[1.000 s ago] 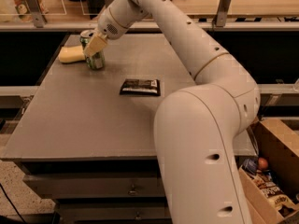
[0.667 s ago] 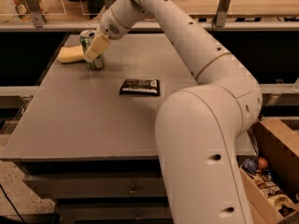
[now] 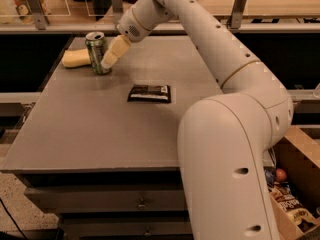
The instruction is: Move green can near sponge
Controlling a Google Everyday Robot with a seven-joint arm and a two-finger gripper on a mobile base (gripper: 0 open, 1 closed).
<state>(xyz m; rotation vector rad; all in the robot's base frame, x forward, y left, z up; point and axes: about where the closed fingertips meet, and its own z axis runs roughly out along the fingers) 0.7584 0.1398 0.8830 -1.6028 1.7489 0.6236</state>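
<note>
The green can point(image 3: 96, 52) stands upright on the grey table point(image 3: 100, 129) at the far left, its silver top showing. The pale yellow sponge point(image 3: 76, 58) lies right beside it on the left, touching or nearly touching. My gripper point(image 3: 108, 60) is at the can's right side, angled down toward the table. One cream finger point(image 3: 114, 51) shows just right of the can; the other is hidden. The gripper looks open and the can rests on the table by itself.
A flat dark rectangular packet point(image 3: 149, 93) lies mid-table, right of and nearer than the can. A rail with posts point(image 3: 239, 6) runs along the table's far edge. A cardboard box of snacks point(image 3: 292, 194) sits on the floor at the lower right.
The finger that lay across the can's front has drawn off to the right. The can and the sponge have stayed in place.
</note>
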